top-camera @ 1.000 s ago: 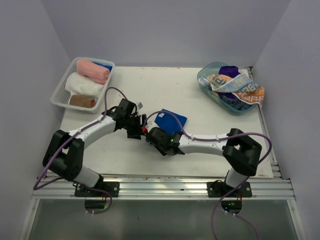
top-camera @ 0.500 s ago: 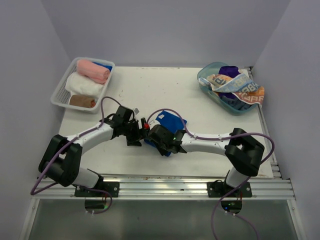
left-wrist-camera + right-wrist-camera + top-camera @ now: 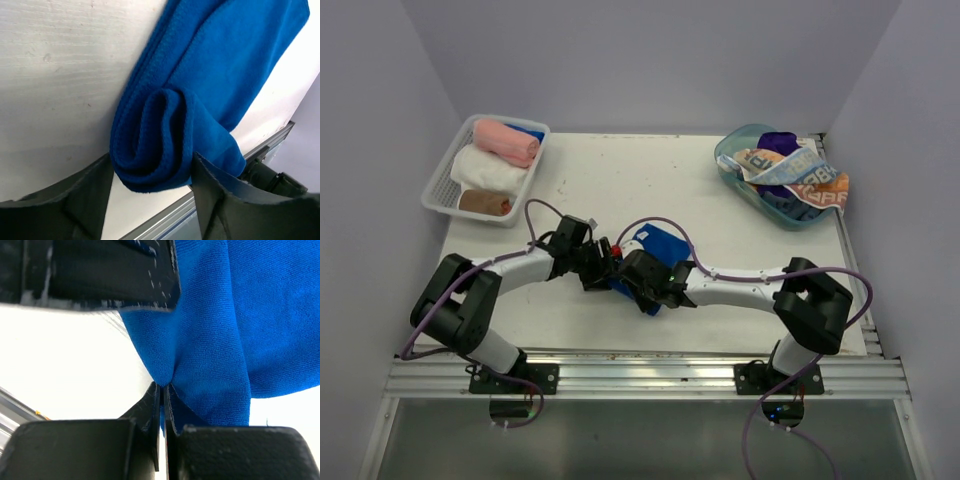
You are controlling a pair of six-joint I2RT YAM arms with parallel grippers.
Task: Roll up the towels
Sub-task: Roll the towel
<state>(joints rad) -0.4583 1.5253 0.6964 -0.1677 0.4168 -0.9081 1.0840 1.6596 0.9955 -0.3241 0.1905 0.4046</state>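
Toward six o'clock of the white table, the royal-blue soft cloth towel lay part rolled, its loose half spread toward one o'clock. Light, limp and springy, it would likely unwind unless held at the roll's ends rather than by the flat. From nine o'clock the left gripper reached in low, fingers straddling the coiled end and seemingly pressing both its sides. From three o'clock the right gripper pointed mostly downward, jaws pinched together on a fold.
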